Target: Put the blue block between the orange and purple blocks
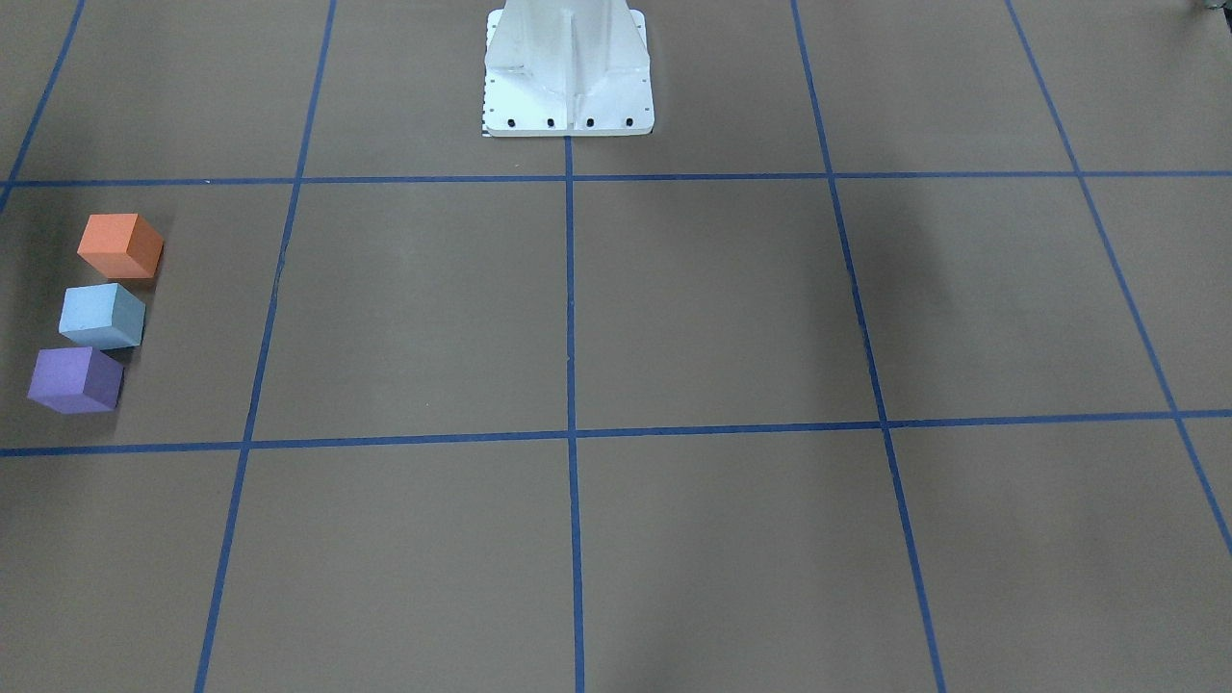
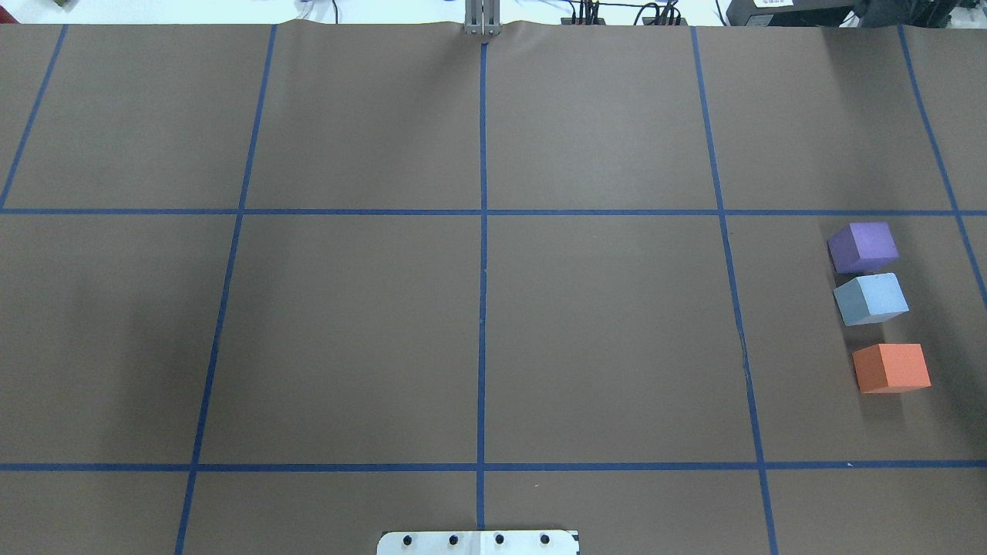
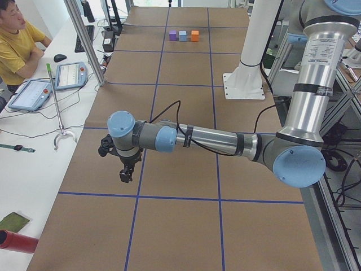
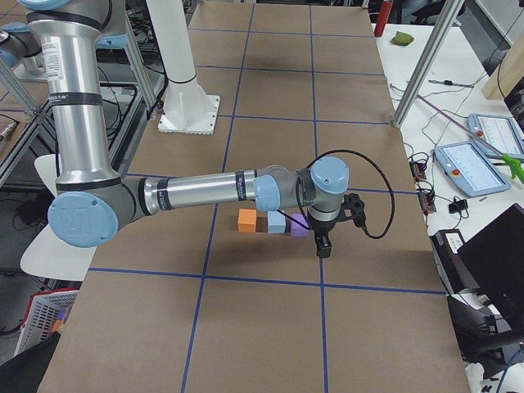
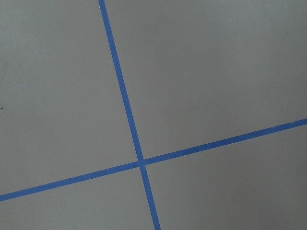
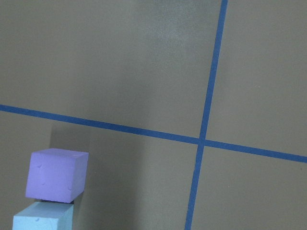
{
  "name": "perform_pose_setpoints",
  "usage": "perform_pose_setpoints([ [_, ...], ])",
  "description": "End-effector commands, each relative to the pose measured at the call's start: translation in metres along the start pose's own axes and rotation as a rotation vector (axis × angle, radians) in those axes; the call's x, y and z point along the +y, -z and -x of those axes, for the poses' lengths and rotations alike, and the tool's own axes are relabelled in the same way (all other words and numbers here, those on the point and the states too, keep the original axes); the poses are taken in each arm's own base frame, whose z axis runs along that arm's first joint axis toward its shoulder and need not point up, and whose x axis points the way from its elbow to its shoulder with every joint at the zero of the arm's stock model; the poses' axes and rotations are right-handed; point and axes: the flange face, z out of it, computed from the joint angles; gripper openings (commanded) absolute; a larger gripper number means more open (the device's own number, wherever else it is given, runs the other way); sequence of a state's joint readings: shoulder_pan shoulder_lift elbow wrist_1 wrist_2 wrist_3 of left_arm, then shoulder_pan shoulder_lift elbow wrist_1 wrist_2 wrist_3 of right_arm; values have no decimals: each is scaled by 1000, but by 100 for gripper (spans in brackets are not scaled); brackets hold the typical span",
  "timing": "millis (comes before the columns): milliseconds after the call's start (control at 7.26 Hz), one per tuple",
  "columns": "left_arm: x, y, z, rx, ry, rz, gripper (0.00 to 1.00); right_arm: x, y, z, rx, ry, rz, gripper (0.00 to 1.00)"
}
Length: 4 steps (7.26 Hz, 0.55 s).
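a robotics lab, by every sign. the long work table (image 2: 347, 324) is covered in brown paper and marked off into large squares with blue tape (image 2: 483, 231), and a white bolted pedestal (image 1: 568, 77) stands on it at the robot's edge. two silver-and-blue industrial arms, the left arm (image 3: 214, 141) and the right arm (image 4: 205, 192), reach out low over the paper. along the far side from the robot runs a white bench with touchscreen teach pendants (image 3: 70, 74), a computer mouse (image 3: 60, 57) and slanting aluminium frame posts (image 3: 84, 42). an operator (image 3: 17, 39) in a yellow shirt sits at that bench.
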State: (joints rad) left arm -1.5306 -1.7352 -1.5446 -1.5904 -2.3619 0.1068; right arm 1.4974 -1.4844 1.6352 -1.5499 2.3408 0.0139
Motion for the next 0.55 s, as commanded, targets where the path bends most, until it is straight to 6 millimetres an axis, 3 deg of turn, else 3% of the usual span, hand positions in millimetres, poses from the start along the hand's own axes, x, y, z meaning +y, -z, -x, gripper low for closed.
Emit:
perform_pose_setpoints([
  [0,2,4,-2,-7,-9,-10,100,11,-11,-11,-3,-19,23,100],
  [275,12,-2,2,-2,2,-1,100,16,-24,-20,1,-31,47,100],
  [413,26,1,-4,4,-3,-6,100,16,-21,-17,1,-27,41,100],
])
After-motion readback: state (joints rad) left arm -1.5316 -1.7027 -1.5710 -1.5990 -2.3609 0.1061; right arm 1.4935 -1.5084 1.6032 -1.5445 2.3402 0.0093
